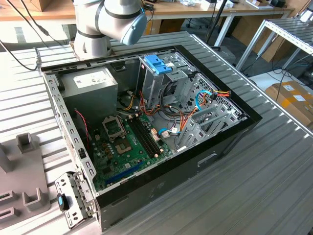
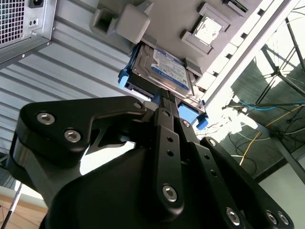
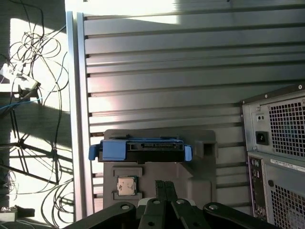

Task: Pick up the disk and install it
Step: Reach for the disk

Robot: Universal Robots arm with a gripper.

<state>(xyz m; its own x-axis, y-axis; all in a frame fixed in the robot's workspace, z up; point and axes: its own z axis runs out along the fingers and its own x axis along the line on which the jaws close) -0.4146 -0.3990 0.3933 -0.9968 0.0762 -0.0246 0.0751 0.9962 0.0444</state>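
— Exterior view: the case (image 1: pixel 210 161) lies open, and its cage (image 1: pixel 161 83) looks unfilled.

— Second wrist view: the disk (image 2: pixel 162 67) rests on the holder (image 2: pixel 167 19), with the gripper (image 2: pixel 164 95) close by.

— First wrist view: the fingers (image 3: pixel 161 188) look pressed together and hold nothing. The disk is not yet picked.

The disk (image 2: pixel 159 69) is a flat, silver-grey metal slab. It has a white label with a blue band and barcodes, and blue plastic rails on its sides. It stands on its edge in a grey holder (image 3: pixel 202 176) on the ribbed bench (image 3: pixel 167 71).
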